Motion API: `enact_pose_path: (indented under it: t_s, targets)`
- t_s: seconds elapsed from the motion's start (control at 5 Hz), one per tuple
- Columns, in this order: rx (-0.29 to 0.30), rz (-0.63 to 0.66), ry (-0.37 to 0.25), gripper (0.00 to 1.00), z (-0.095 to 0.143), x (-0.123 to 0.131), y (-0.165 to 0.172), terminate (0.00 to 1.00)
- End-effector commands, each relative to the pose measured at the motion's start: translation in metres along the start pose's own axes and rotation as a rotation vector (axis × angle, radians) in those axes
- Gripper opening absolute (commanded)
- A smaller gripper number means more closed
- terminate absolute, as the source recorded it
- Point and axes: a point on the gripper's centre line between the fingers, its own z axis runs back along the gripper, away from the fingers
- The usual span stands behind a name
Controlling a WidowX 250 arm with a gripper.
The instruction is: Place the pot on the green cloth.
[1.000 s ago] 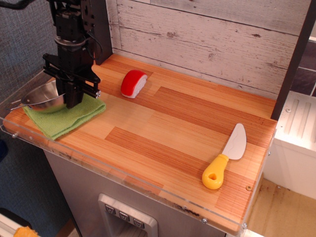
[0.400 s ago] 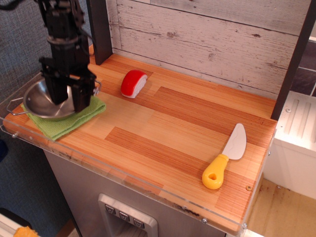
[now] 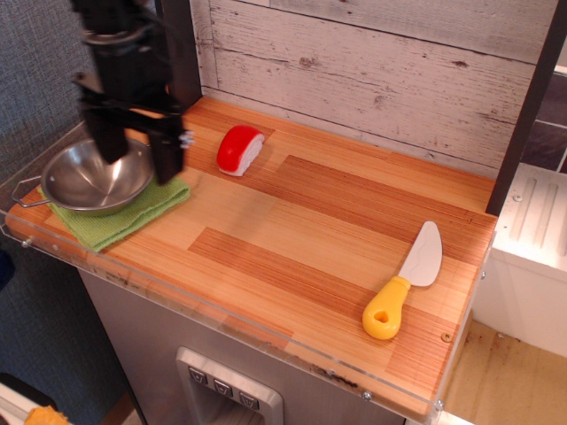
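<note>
Wooden worktop (image 3: 337, 230): pot (image 3: 93, 177) sits on green cloth (image 3: 120, 217) near the edge; my jaws hang open, empty, could clip its rim.

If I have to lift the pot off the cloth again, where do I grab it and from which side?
Grip the rim of the pot from straight above, one finger inside the bowl, one outside. It sits upright and open on the green cloth, so the thin wall is exposed. The near-right rim looks freest; the open gripper already hangs over that side. The wire handle at the left looks too thin to hold well.
</note>
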Motion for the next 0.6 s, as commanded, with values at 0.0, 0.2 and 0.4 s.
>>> enact_pose_path:
  t_s: [0.0,0.2,0.4]
  targets:
    - [0.034,-0.049,-0.050,1.00,0.0170,-0.0025,-0.0410,0.00]
    - [0.034,-0.049,-0.050,1.00,0.0170,-0.0025,-0.0410,0.00]
    - [0.034,-0.049,-0.050,1.00,0.0170,-0.0025,-0.0410,1.00]
